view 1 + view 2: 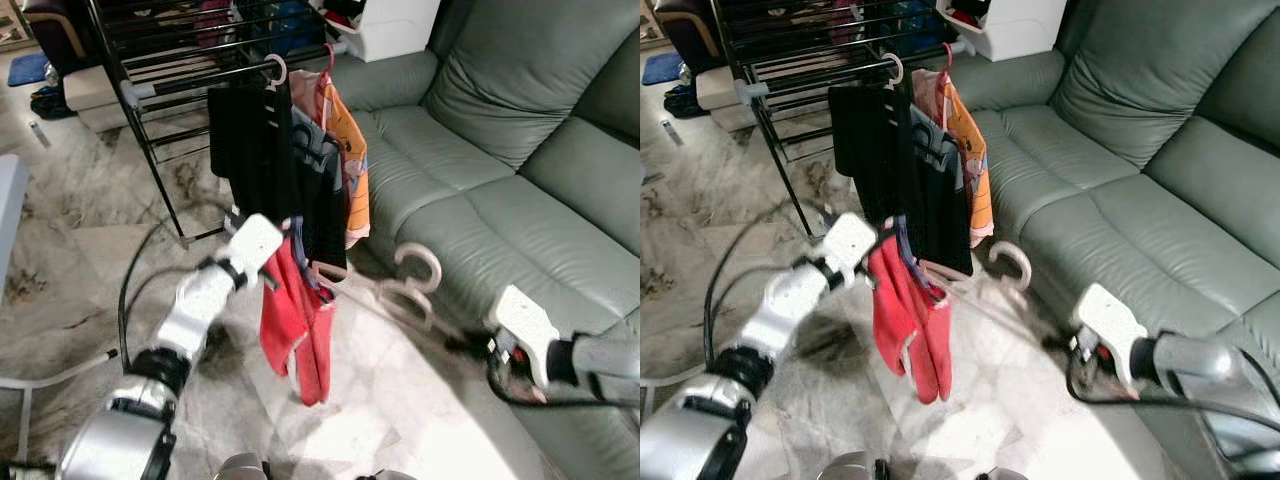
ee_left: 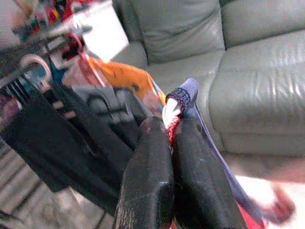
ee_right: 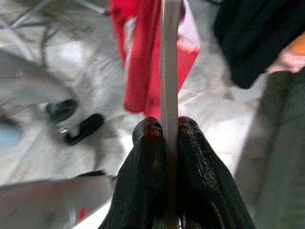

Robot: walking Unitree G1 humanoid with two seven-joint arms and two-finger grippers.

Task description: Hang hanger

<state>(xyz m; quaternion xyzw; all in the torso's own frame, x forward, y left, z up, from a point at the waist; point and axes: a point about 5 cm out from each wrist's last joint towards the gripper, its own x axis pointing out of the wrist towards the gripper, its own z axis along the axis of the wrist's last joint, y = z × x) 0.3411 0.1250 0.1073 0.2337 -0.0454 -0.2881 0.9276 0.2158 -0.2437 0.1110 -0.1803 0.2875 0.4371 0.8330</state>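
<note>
jaws pressed: left gripper (image 2: 170, 143) on red garment (image 1: 296, 320), right gripper (image 3: 166, 131) on hanger (image 1: 415, 283) | held below rack (image 1: 150, 85) | next: hook lifted to rail

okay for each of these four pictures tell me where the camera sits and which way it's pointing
Left eye: head, looking down at rack and sofa; both arms show.
Right eye: same scene, shifted.
Left wrist: along the left gripper, jaws shut on the red garment.
Right wrist: along the right gripper, jaws shut on the hanger.
Both wrist views share the garment.
</note>
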